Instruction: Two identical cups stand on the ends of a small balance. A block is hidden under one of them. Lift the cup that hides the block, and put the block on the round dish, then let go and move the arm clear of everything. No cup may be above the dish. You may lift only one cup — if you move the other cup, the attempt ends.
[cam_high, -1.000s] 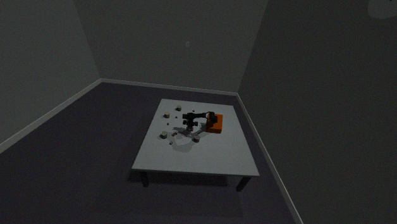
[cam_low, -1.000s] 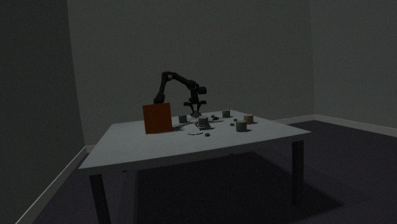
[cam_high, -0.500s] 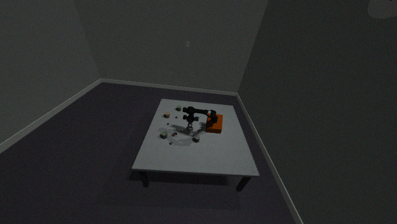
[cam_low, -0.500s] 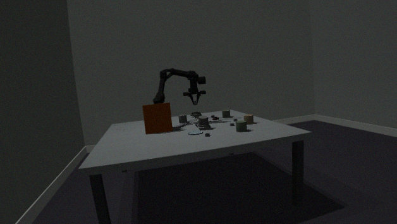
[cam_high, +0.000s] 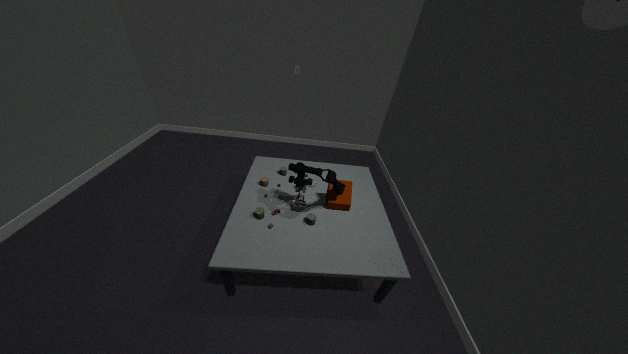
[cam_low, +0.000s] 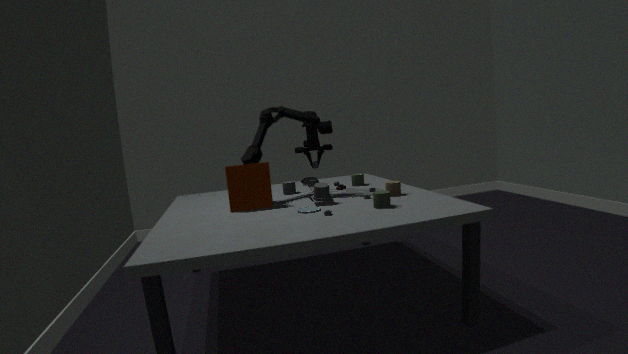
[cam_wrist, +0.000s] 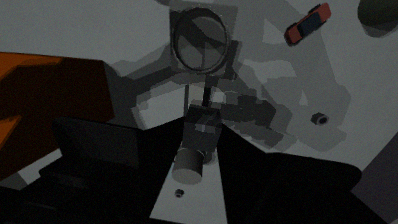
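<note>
Since my gripper (cam_low: 314, 161) is clamped on a small dark piece, judged to be the block (cam_wrist: 202, 125), I carry it high over the middle of the table (cam_low: 210, 235), probably so the standing cup (cam_low: 321, 192) goes undisturbed. A pale dish (cam_low: 309, 210) lies nearer the front edge.

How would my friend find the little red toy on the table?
Start at the big orange box on the grey table. Look right, past the upright grey cup, to the small red car-shaped toy lying flat. It is the only red thing there, long and low, while neighbours like the pale green tub and the tan tub are upright and round.
</note>
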